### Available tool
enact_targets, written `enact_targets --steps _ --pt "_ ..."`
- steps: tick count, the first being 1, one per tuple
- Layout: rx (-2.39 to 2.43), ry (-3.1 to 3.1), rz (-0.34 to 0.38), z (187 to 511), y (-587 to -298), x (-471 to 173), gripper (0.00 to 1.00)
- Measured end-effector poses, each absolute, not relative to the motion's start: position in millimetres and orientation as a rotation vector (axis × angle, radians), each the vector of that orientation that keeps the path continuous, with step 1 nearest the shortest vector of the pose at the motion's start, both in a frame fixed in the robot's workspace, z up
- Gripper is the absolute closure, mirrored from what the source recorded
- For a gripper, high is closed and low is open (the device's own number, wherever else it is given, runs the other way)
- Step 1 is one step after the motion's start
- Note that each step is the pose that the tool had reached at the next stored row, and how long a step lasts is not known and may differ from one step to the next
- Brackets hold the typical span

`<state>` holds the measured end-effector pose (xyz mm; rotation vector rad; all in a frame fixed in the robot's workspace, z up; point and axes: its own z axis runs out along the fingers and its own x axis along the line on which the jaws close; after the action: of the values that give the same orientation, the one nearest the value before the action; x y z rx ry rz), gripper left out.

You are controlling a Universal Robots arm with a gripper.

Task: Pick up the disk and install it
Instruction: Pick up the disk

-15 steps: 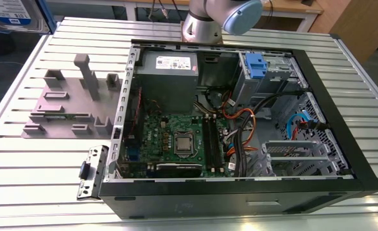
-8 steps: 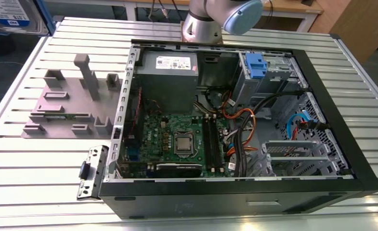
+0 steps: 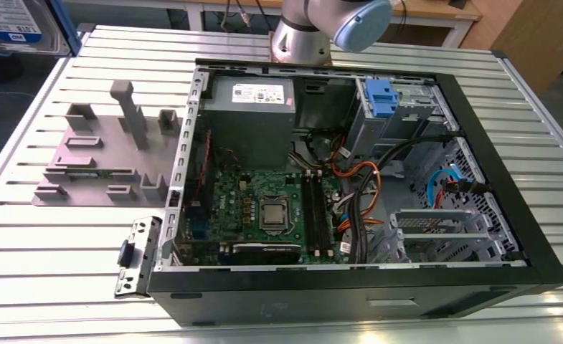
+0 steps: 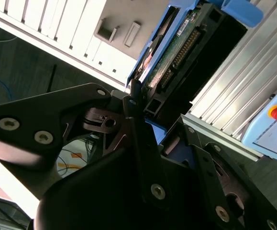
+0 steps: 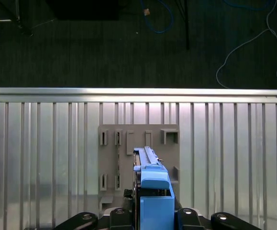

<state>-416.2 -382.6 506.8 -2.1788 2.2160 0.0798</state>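
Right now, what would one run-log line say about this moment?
pincer: shut on blue-bracketed silver-metal disk | where: held above grey slotted fixture on ribbed metal table | open black computer case: disk not yet installed

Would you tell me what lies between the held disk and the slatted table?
In the first wrist view, a grey slotted fixture plate lies on the table straight beyond the disk.

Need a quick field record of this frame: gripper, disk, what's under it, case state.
gripper: shut on the disk
disk state: held clear of the table, blue bracket around it
under disk: grey fixture plate on the slatted table
computer case: open, to the exterior view's right of the plate
install: not done, disk is outside the case
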Motion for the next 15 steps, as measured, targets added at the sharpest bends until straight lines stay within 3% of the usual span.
enact_targets --steps 15 --pt "-2.179 2.216 0.080 506.9 -384.3 -412.5 0.64"
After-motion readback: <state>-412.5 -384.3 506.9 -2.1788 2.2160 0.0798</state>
